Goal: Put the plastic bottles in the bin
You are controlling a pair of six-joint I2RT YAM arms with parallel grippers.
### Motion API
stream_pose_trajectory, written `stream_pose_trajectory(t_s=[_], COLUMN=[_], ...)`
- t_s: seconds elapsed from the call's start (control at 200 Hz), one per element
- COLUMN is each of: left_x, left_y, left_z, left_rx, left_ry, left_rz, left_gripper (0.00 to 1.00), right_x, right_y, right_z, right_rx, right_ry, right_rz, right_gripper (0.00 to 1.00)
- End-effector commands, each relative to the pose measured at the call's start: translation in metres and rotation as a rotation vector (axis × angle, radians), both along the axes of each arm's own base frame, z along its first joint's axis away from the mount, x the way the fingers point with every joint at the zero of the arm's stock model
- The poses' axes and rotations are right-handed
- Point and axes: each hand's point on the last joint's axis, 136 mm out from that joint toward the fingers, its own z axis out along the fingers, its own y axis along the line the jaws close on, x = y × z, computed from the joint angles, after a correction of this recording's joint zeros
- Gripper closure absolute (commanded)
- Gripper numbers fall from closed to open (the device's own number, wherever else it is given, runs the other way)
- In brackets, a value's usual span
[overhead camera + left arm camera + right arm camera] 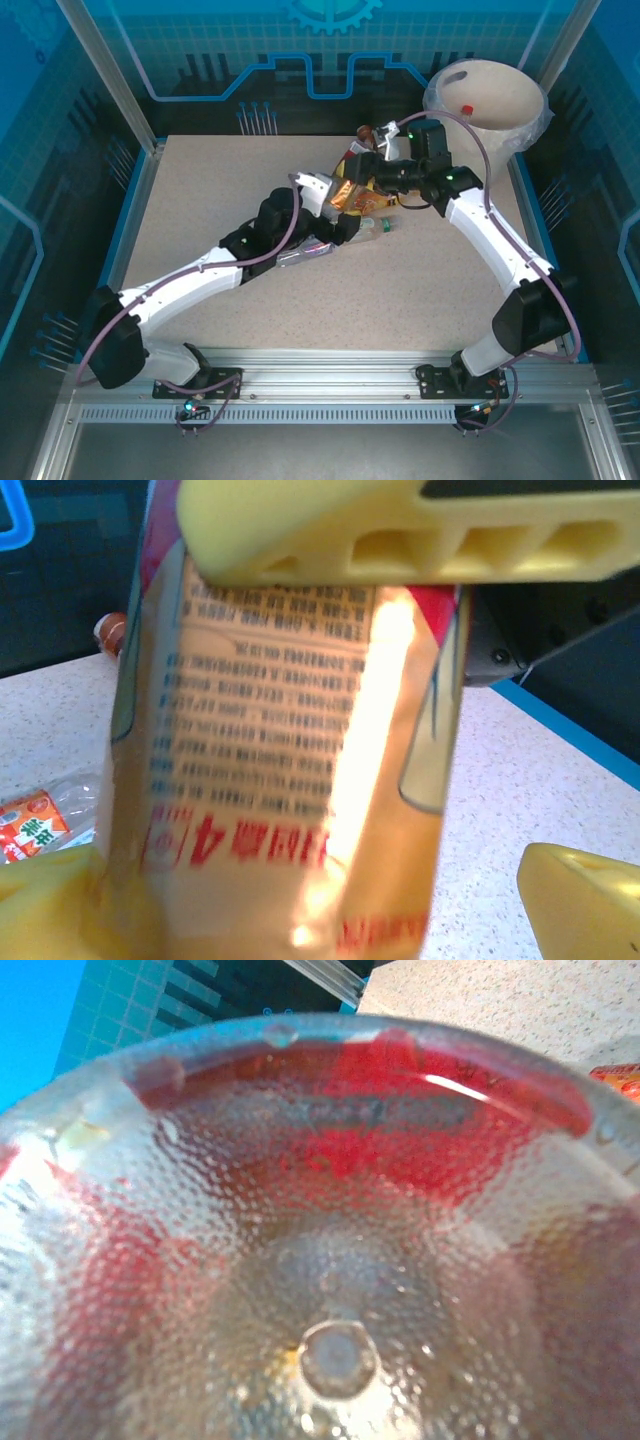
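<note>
- Across the middle of the overhead view, a flat table with a speckled beige, stone-like top is seen, edged in blue and framed by aluminium rails.
- At its far right corner, a large round cream-white bin is stood. It tapers downward, and a crinkled clear plastic liner is folded over its rim.
- Two white-and-black arms are bent inward and meet over the table's centre, to the left of the bin and nearer the camera.
- A heap of small clear plastic bottles is gathered there on the table, outside the bin. Orange and red labels are glimpsed among them.
- In the left wrist view, an upright bottle with a glossy gold-orange label, printed in fine text and red characters, is framed by the left gripper. Its smooth pale yellow fingers are spread wider than the bottle, with bare table showing beside that finger.
- A pale yellow bar with hollow cells is laid across that bottle's top.
- The right gripper is seen as a dark block at the heap, and it cannot be told whether it is spread or pressed together.
- Close to the right wrist camera, a dimpled clear bottle base is shown, with a moulded centre nub and red showing through it.
- A clear bottle with an orange-red label is lying on the table.
</note>
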Motion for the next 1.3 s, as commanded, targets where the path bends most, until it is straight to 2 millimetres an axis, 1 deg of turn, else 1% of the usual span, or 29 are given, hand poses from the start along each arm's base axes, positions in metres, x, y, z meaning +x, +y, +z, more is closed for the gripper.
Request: stream_pose_trajectory(t_s=[0.0,0.145,0.285,0.34,0.465,0.61,0.65,0.665,0.815,1.0,1.115,1.196,1.296], left_x=[-0.014,-0.014,-0.01,-0.008,-0.006,-0.006,-0.006,-0.007,-0.012,-0.018,-0.018,-0.018,-0.02], left_y=[0.002,0.021,0.047,0.058,0.085,0.115,0.122,0.124,0.138,0.148,0.16,0.167,0.172], left_z=[0.023,0.019,0.002,-0.005,-0.021,-0.03,-0.031,-0.032,-0.036,-0.043,-0.051,-0.058,-0.061], left_rx=[-0.098,-0.105,-0.1,-0.107,-0.134,-0.17,-0.176,-0.176,-0.179,-0.168,-0.162,-0.15,-0.145], left_ry=[-0.028,-0.024,0.004,0.017,0.052,0.074,0.075,0.076,0.074,0.096,0.116,0.135,0.143], left_rz=[-0.062,-0.004,0.115,0.17,0.282,0.38,0.401,0.405,0.437,0.458,0.519,0.553,0.57], left_gripper=[0.01,0.01,0.01,0.01,0.01,0.01,0.01,0.01,0.01,0.01,0.01,0.01,0.01], right_x=[0.005,0.012,0.021,0.025,0.036,0.052,0.058,0.06,0.09,0.123,0.141,0.152,0.161], right_y=[-0.018,-0.041,-0.069,-0.081,-0.116,-0.155,-0.166,-0.17,-0.217,-0.256,-0.279,-0.292,-0.307], right_z=[0.011,0.008,0.006,0.009,0.018,0.033,0.04,0.041,0.073,0.107,0.116,0.119,0.119], right_rx=[0.004,-0.008,-0.03,-0.034,-0.052,-0.057,-0.063,-0.067,-0.038,0.022,0.073,0.099,0.127], right_ry=[-0.04,-0.036,-0.04,-0.05,-0.075,-0.11,-0.127,-0.13,-0.196,-0.301,-0.334,-0.35,-0.364], right_rz=[-0.063,-0.136,-0.217,-0.247,-0.336,-0.426,-0.452,-0.463,-0.6,-0.752,-0.867,-0.926,-0.984], right_gripper=[0.51,0.51,0.51,0.51,0.51,0.51,0.51,0.5,0.5,0.51,0.49,0.49,0.49])
